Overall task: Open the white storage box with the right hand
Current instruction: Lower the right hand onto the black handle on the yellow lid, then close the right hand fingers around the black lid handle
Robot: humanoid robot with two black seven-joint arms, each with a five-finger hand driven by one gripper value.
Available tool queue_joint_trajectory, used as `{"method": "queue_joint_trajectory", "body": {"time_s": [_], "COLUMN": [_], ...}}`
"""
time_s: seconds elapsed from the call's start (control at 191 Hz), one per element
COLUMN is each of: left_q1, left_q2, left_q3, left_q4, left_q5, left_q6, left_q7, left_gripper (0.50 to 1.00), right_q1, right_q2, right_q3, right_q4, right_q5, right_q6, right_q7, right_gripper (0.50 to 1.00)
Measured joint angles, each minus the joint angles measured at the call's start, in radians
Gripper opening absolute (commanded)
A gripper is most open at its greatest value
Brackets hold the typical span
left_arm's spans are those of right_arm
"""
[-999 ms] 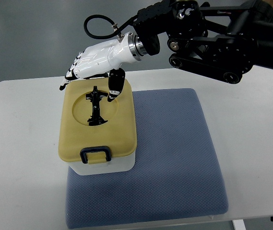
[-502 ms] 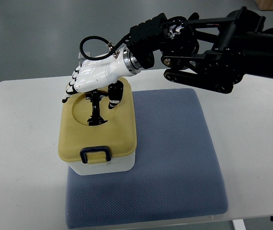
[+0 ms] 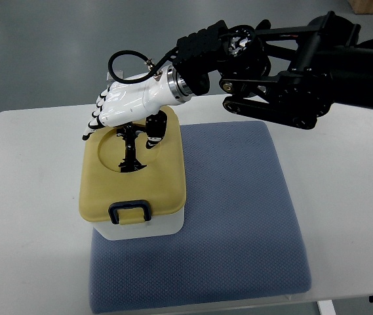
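The white tabletop (image 3: pixel 343 197) fills most of the view, and a blue-grey padded mat (image 3: pixel 238 216) lies across its middle, reaching to the near edge. The robot's right arm (image 3: pixel 291 72), black and jointed, comes in from the right edge near the top and stretches leftward over the far side of the mat.

The white storage box (image 3: pixel 134 177) stands on the left part of the mat, its left side at the mat's left edge. Its body is white and its lid (image 3: pixel 160 184) is tan, seated flat on the box. A dark blue latch (image 3: pixel 130 211) sits at the near edge of the lid, folded down. In the far half of the lid a round recess holds a black handle (image 3: pixel 128 149) running front to back.

The right hand (image 3: pixel 124 111), white with black finger joints, hangs over the far end of the lid above that recess. Its fingers (image 3: pixel 94 118) are loosely bent and point down toward the lid's far-left edge, with the thumb (image 3: pixel 155 130) reaching down beside the recess on the right. They clasp nothing; whether any fingertip touches the lid cannot be told.
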Motion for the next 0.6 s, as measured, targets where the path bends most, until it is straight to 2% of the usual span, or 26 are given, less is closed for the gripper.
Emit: {"method": "queue_joint_trajectory", "body": {"time_s": [0.068,0.162,0.235,0.366,0.455,0.56,0.601], "left_q1": [0.0,0.0,0.0,0.0,0.0,0.0,0.0], "left_q2": [0.0,0.0,0.0,0.0,0.0,0.0,0.0], "left_q3": [0.0,0.0,0.0,0.0,0.0,0.0,0.0], "left_q4": [0.0,0.0,0.0,0.0,0.0,0.0,0.0], "left_q5": [0.0,0.0,0.0,0.0,0.0,0.0,0.0], "left_q6": [0.0,0.0,0.0,0.0,0.0,0.0,0.0], "left_q7": [0.0,0.0,0.0,0.0,0.0,0.0,0.0], "left_gripper": [1.0,1.0,1.0,1.0,1.0,1.0,1.0], "right_q1": [0.0,0.0,-0.001,-0.004,-0.007,-0.009,-0.01], "right_q2": [-0.001,-0.001,-0.001,-0.002,-0.002,-0.003,-0.003], "right_q3": [-0.001,-0.006,-0.016,-0.024,-0.025,-0.025,-0.026], "right_q4": [-0.001,-0.001,-0.001,-0.002,-0.002,-0.002,-0.002], "right_q5": [0.0,0.0,0.0,0.0,0.0,0.0,0.0], "right_q6": [0.001,0.001,0.001,0.0,-0.001,-0.004,-0.008], "right_q7": [0.0,0.0,0.0,0.0,0.0,0.0,0.001], "right_gripper": [0.899,0.832,0.827,0.789,0.746,0.658,0.648]}}
